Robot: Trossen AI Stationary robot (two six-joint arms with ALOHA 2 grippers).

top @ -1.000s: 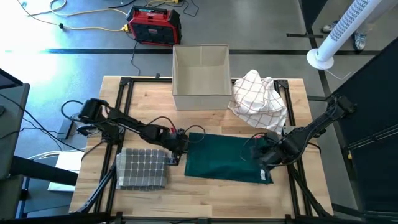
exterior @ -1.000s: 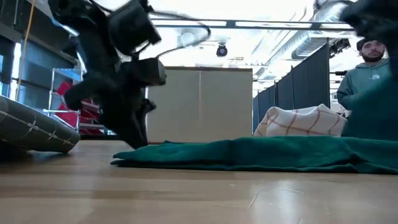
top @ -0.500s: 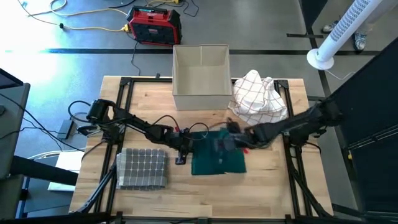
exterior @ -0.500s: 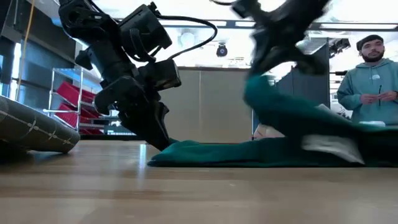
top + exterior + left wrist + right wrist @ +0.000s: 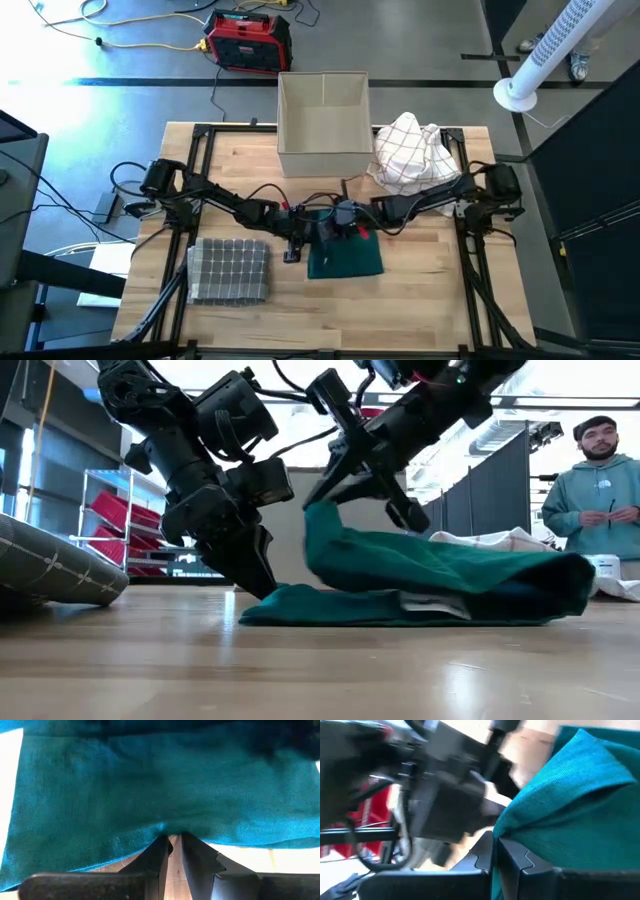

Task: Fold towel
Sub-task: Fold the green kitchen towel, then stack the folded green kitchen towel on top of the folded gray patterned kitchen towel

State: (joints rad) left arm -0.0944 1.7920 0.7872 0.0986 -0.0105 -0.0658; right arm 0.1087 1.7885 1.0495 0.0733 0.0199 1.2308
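A dark green towel lies on the wooden table near its middle, doubled over on itself. Its folded bend faces the table's right edge, and the upper layer rises toward the left. My left gripper is down at the towel's left edge, shut on it. My right gripper hovers just above and to the right of the left one, shut on the raised upper layer. My left gripper pinches the towel's left edge between its two fingertips, slanting down from the table's left side. That edge stays on the table. My right gripper pinches a raised corner of the upper layer between its two fingers, coming from the table's right. The corner is lifted clear of the table, and the cloth slopes down from it toward the bend on the right.
A grey quilted folded cloth lies near the table's front left. A beige open box stands at the far middle, with a white checked cloth heap to its right. A person stands beyond the table's right side.
My right gripper has swept from the table's right side toward the left, up and over, carrying the towel's right end with it. The towel, spread flat before, now lies folded over to about half its width. My left gripper has shifted slightly right, keeping the left edge down.
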